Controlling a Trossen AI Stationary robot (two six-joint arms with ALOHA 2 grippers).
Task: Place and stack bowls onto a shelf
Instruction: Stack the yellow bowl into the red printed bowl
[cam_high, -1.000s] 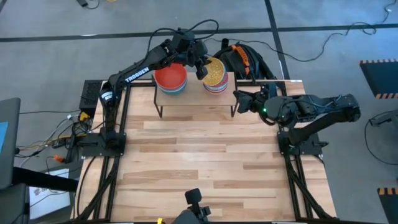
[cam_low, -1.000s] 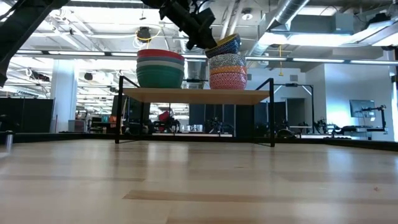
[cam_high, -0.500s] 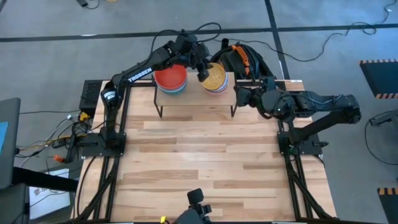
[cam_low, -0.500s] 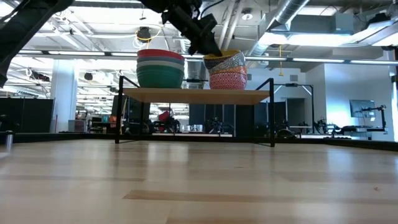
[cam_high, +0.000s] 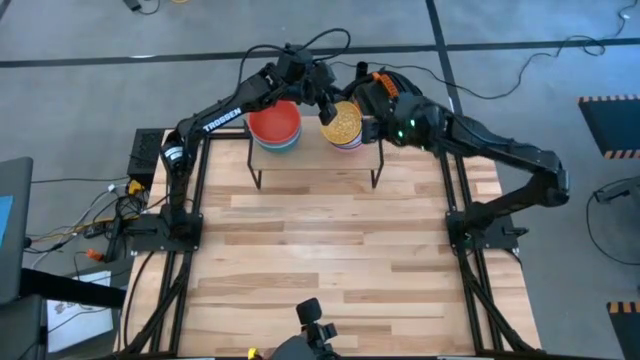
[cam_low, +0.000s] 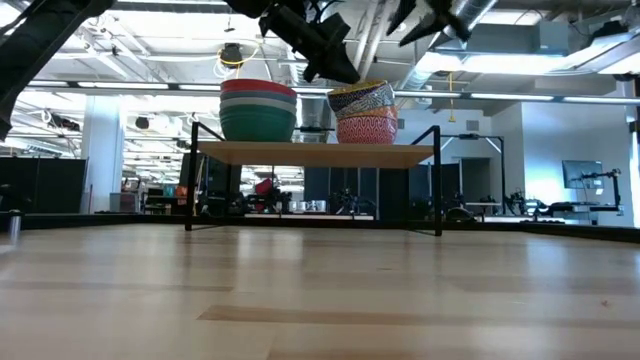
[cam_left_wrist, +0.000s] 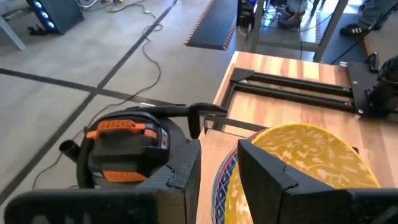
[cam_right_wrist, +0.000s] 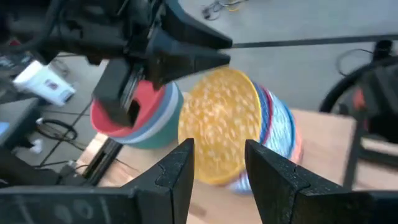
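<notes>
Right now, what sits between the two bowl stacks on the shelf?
No bowl: between the red-topped stack and the yellow-patterned-topped stack hangs only the left gripper, open, as the high view shows.

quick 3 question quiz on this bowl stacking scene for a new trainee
1. True or false: the yellow-patterned bowl sits level on its stack.
2. Which bowl tops the other stack on the shelf? A red, B white, C green.
3. Which gripper hangs beside the yellow-patterned bowl's left rim?

Key:
1. False, it sits tilted.
2. A, the red bowl.
3. The left gripper, jaws open; the right gripper is at the stack's right.
</notes>
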